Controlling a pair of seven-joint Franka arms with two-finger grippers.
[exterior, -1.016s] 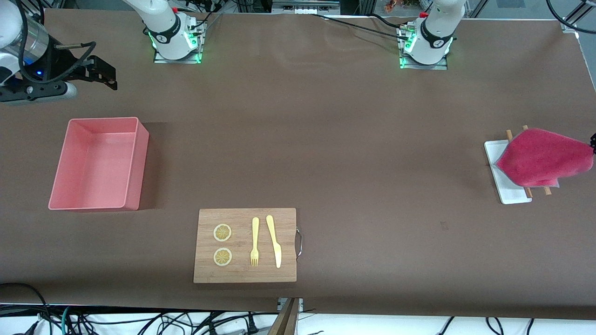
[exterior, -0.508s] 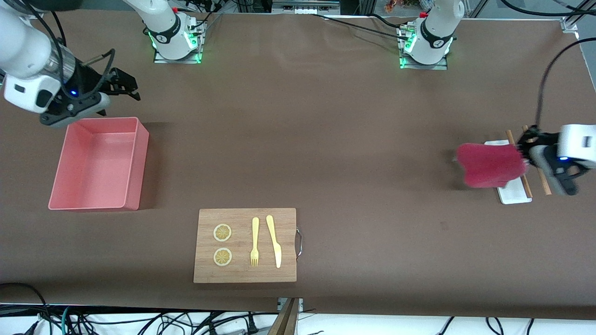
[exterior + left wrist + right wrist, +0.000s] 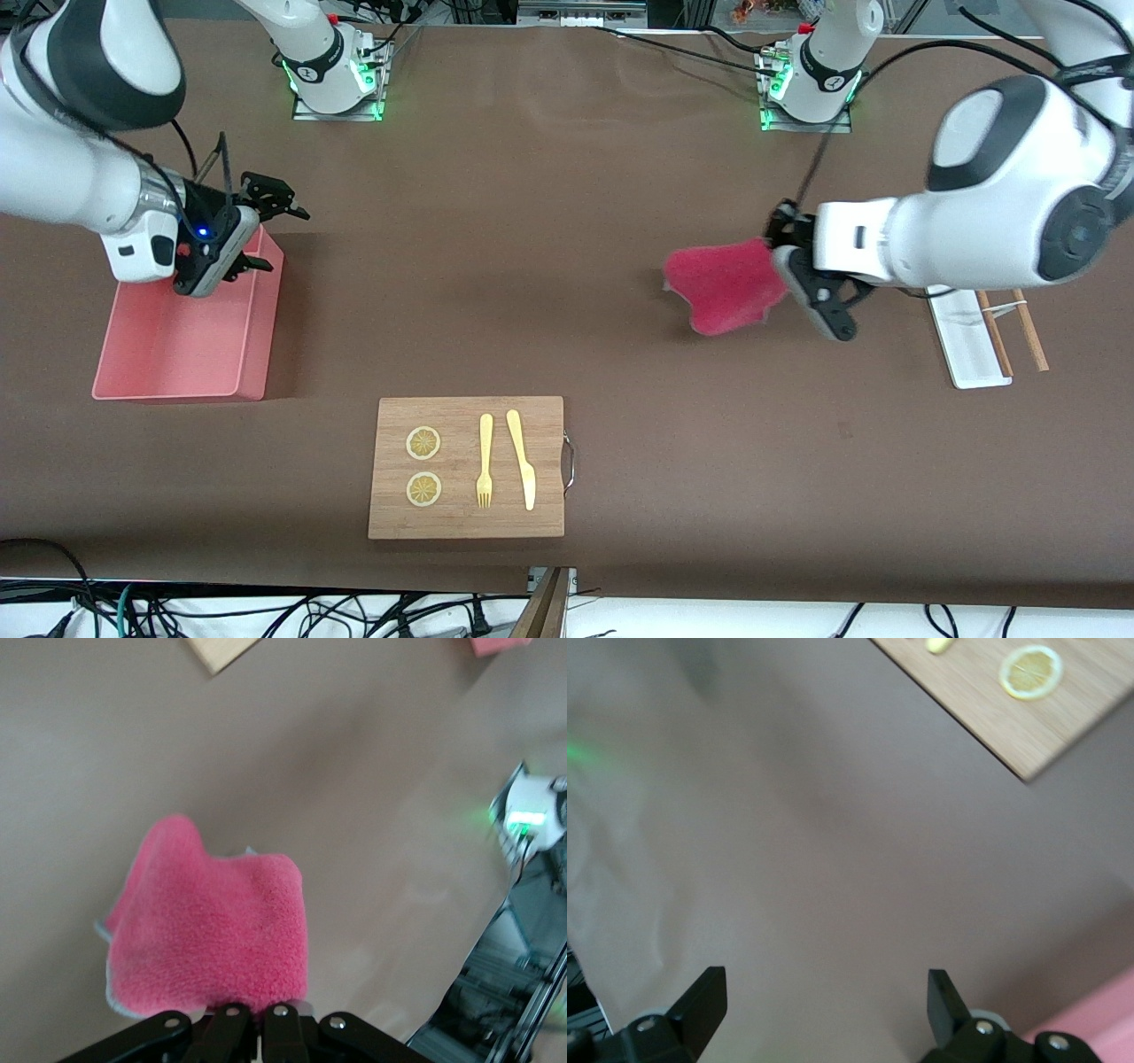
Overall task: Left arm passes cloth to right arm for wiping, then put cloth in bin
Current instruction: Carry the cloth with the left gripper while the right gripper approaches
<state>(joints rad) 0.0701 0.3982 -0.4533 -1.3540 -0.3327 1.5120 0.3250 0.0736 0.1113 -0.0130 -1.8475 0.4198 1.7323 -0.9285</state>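
I see the cloth (image 3: 726, 288) hanging from my left claw (image 3: 791, 266), pinched tight, now carried off the white tray (image 3: 961, 341) toward mid-desk (image 3: 567, 266); my right claw (image 3: 266, 221), spread wide, has reached the bin (image 3: 186, 354).

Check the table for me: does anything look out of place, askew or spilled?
Nothing stands out. The magenta terry cloth hangs from the shut left gripper over bare table, and the open right gripper is over the pink plastic bin's corner. The lemon slices, fork and knife lie tidily on the wooden cutting board.
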